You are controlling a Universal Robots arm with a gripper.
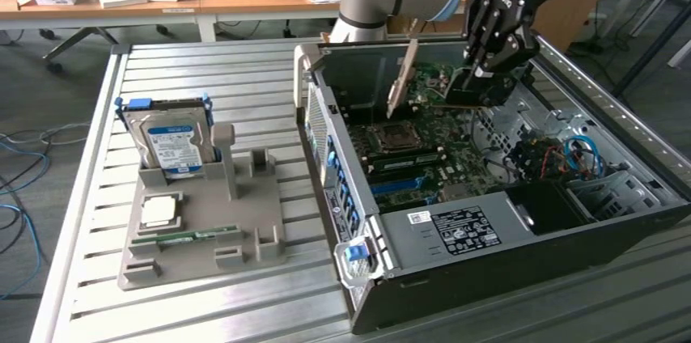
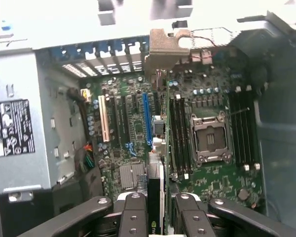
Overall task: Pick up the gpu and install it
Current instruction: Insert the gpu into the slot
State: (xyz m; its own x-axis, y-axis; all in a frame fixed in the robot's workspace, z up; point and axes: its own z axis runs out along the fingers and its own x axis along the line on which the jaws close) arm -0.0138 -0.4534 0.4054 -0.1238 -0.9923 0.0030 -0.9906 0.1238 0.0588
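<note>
While jaws pinch gpu (image 2: 157, 182) on edge, long axis points at case (image 1: 324, 116) rear | bracket (image 1: 402, 76) that end | gripper (image 1: 488, 76) above motherboard (image 1: 416, 157)

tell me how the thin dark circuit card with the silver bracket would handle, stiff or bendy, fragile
Probably stiff: the thin dark circuit card stands straight, edge-on between the fingers, with no visible sag. Likely light, being so thin. Probably fragile: bare board.

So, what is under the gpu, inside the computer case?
The gpu, held edge-on in the gripper, is above the green motherboard, beside a blue slot. The card hides what lies directly beneath its edge.
</note>
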